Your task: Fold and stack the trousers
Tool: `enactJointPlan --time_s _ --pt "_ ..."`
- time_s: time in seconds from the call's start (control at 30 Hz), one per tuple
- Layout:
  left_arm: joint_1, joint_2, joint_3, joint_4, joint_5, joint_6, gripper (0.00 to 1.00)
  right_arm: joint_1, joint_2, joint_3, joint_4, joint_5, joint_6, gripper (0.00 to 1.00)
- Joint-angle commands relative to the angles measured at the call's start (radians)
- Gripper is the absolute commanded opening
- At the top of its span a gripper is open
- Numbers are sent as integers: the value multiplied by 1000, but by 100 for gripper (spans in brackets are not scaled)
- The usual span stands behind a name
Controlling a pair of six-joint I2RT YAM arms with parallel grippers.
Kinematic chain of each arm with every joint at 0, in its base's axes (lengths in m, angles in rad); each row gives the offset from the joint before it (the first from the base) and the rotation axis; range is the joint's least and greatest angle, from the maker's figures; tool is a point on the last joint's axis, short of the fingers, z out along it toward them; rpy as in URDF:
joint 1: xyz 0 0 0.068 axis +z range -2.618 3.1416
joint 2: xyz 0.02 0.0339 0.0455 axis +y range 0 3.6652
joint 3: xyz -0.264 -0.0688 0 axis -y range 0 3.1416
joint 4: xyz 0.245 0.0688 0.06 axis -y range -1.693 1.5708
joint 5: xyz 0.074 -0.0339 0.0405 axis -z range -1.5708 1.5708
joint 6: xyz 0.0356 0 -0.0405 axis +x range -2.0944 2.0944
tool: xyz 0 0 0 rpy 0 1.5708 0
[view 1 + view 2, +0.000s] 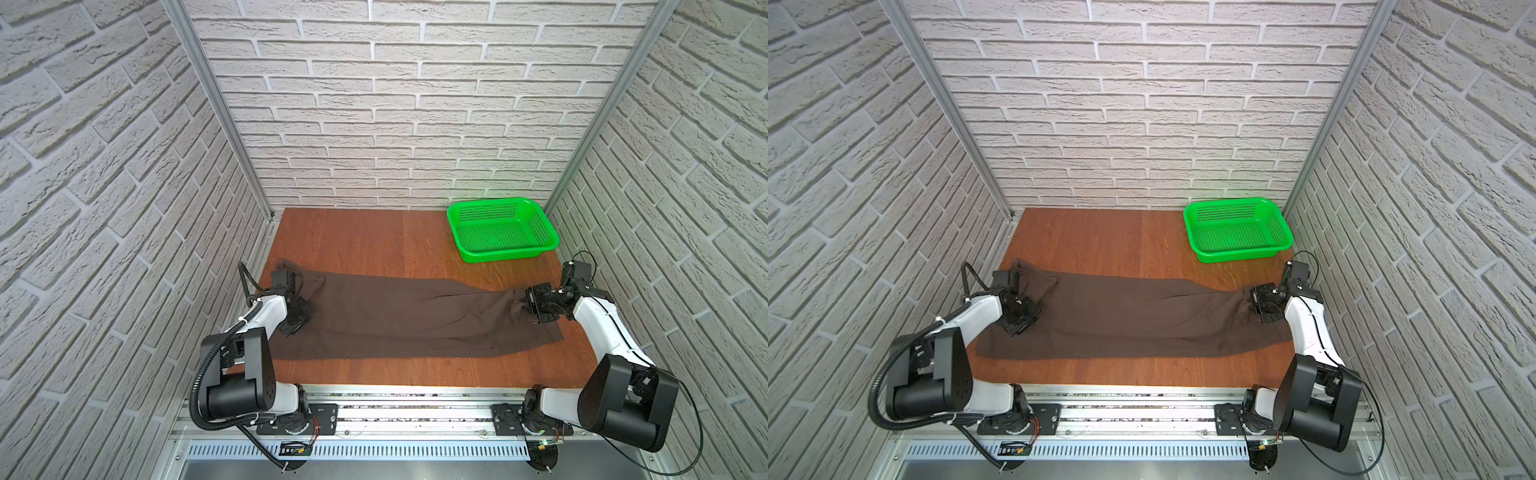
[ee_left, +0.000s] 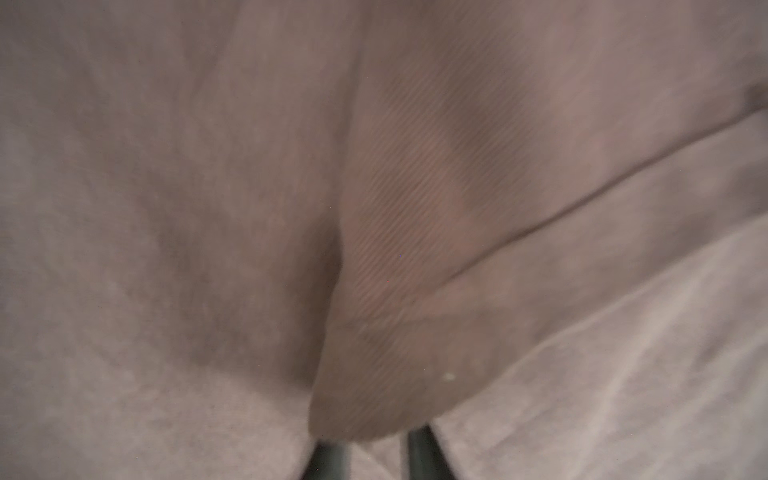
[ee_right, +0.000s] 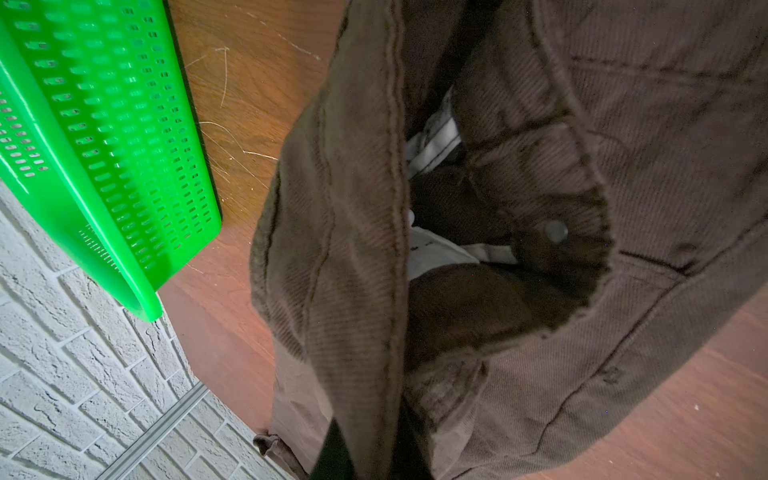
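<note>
Item: the trousers, one pair, dark brown ribbed weave, matte. They were laid flat across the near half of the table, waist at 3 o'clock, hems at 9 o'clock, legs overlapped, creases shallow. The waistband was gaped open, with a pale button and white label shown inside. The right gripper was clamped on the waistband; the left gripper was closed on a raised fold of leg cloth near the hem end. Both ends were judged held so that the garment could be lifted and doubled end to end. A green basket was noted at 1 o'clock, well apart
</note>
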Motion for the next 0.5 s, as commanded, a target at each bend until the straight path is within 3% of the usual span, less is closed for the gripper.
enactJointPlan --time_s 0.0,0.23,0.47 --pt "5 -71 36 25 -19 37 0 10 -37 21 -29 -8 -18 7" --pt "18 -335 118 -69 -32 48 0 10 -69 62 -69 -9 -23 7" --pt "55 -261 338 -115 22 48 0 4 -58 136 -67 -13 18 7"
